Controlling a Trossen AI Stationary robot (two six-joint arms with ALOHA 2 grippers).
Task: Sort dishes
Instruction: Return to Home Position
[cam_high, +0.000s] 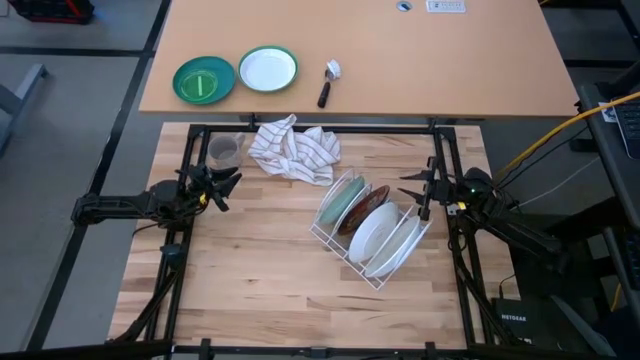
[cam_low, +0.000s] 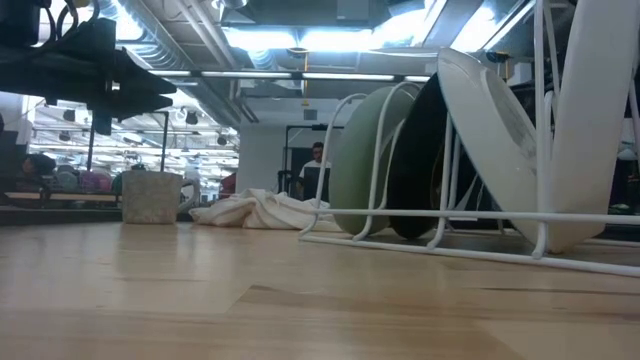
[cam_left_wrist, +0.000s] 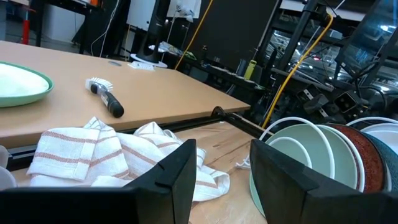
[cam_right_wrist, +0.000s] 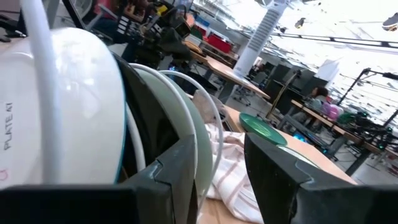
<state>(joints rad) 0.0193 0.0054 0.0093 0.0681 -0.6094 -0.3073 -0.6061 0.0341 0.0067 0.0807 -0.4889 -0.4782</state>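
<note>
Four plates (cam_high: 380, 230) stand edgewise in the dish rack (cam_high: 318, 234), centre-right: stiff, glossy, probably breakable, best gripped at exposed upper rims. Left gripper (cam_high: 230, 185) and right gripper (cam_high: 408, 187): jaws parted, empty.

We note bare desk (cam_high: 260, 270) at the near left and along the near edge, and a wide lane between the left gripper (cam_high: 228, 186) and the wire dish rack (cam_high: 340, 252). The rack, packed with upright plates (cam_high: 378, 232), stands just beside the right gripper (cam_high: 410, 190), walling its inward side. On the far side, a crumpled striped cloth (cam_high: 295, 150) and a grey mug (cam_high: 224, 150) crowd the left gripper; there is only a narrow gap between cloth and rack.
</note>
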